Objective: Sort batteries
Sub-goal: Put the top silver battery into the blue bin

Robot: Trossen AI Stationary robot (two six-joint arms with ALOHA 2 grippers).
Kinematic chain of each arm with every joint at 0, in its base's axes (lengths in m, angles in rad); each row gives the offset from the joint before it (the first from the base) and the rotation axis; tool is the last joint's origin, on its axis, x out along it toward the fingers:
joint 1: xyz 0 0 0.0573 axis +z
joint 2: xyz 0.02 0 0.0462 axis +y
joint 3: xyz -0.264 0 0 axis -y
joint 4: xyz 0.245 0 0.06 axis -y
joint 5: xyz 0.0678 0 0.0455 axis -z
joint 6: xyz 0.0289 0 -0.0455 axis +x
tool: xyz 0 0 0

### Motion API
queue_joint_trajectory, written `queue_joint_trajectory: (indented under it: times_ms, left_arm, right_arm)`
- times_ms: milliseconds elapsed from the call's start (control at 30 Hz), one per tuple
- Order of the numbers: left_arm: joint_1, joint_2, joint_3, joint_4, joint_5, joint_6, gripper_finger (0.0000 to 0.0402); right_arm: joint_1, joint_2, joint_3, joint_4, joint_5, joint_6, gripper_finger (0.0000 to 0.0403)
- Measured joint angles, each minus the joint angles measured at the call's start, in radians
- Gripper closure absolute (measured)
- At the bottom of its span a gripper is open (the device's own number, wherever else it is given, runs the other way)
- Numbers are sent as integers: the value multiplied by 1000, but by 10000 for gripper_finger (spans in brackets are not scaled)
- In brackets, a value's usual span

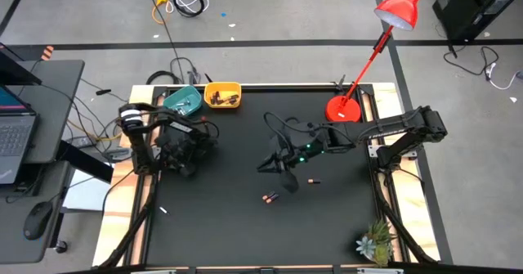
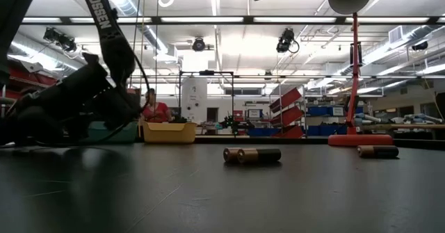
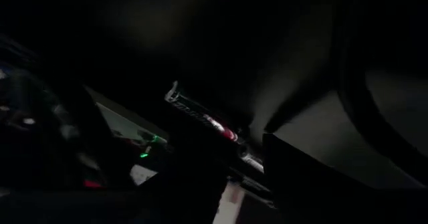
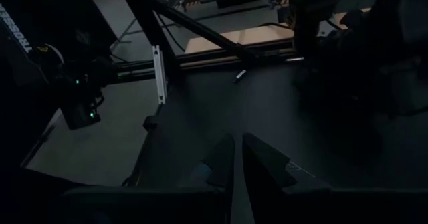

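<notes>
right gripper [image 1: 274, 166] pinched shut, empty, hovering mid-mat well clear of the red lamp base [image 1: 342, 109]; three dark batteries [image 1: 270, 198] lie nearer the front: open, descend square across one; left gripper [image 1: 181, 153] unreadable.

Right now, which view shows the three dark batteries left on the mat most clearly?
The low view: all three dark batteries lie side-on with copper ends plain. The high view shows them as specks; neither wrist view shows them.
</notes>
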Motion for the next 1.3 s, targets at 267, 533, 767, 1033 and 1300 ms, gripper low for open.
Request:
queue_joint_trajectory:
  times_ms: [267,533,767,1033,1300]
  left_arm:
    - [54,-120,-67,67,28,-52,270]
    - [68,-130,-50,95,17,84,270]
    - [67,-131,67,86,-64,186,270]
    - [61,-131,320,33,-186,208,270]
    - [154,-128,348,11,-163,128,262]
  right_arm:
    - [-18,0,0,0,-4,-2,361]
    - [-29,0,0,8,-14,-2,361]
    - [-29,0,0,7,-14,-1,361]
    - [-43,0,0,9,-14,-21,361]
    - [-40,0,0,10,-14,-19,361]
